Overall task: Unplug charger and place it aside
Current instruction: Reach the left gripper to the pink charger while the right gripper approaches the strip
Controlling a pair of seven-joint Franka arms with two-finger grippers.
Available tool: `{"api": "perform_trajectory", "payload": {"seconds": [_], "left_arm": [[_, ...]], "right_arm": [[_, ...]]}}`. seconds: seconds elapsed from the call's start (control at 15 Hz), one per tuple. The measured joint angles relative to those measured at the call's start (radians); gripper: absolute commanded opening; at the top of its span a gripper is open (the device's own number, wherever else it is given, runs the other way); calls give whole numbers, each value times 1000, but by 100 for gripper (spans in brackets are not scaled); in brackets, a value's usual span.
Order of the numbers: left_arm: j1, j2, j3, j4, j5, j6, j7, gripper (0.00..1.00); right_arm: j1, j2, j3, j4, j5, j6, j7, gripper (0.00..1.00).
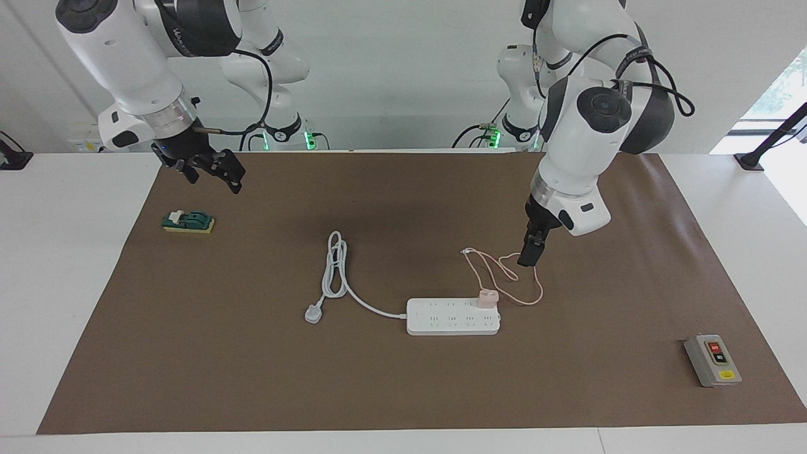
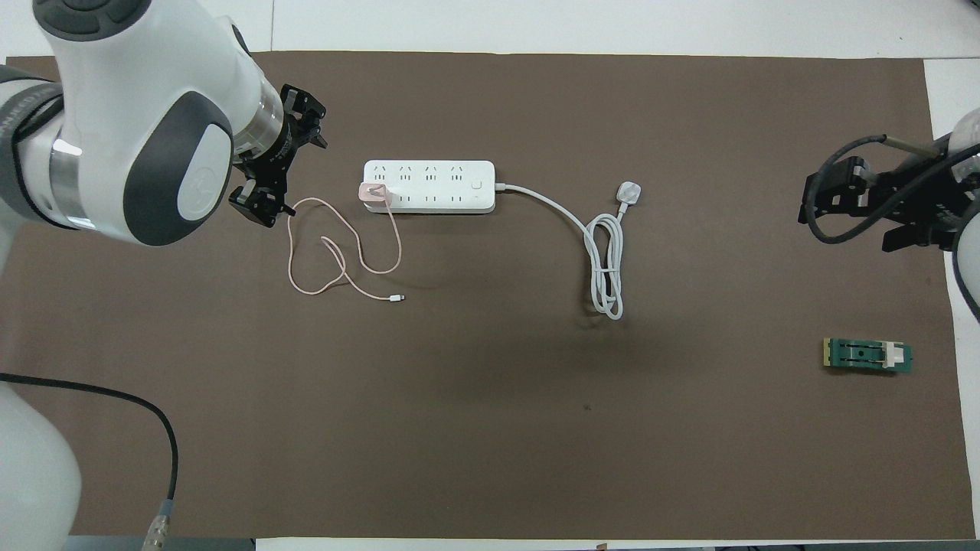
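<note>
Right end effector open above the mat's edge near a green switch block, white power strip mid-table, pink charger plugged into it, left end effector open over the charger's cable loop.

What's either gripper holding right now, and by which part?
Nothing is held. The left gripper is open, up over the pink cable; the charger sits plugged into the power strip. The right gripper is open, empty.

Charger still plugged into the power strip

We see the pink charger seated in the white power strip; our left gripper, jaws parted, hangs over its looped cable.
</note>
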Motion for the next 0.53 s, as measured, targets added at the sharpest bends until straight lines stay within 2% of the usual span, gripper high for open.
{"api": "perform_trajectory", "payload": {"seconds": [0.27,0.53], "left_arm": [[-23,86,1,1,2,62,-193,100],[-39,143,1,2,2,114,-250,100]], "right_arm": [[14,51,1,1,111,-4,403,100],[81,96,2,-6,173,62,736,100]]}}
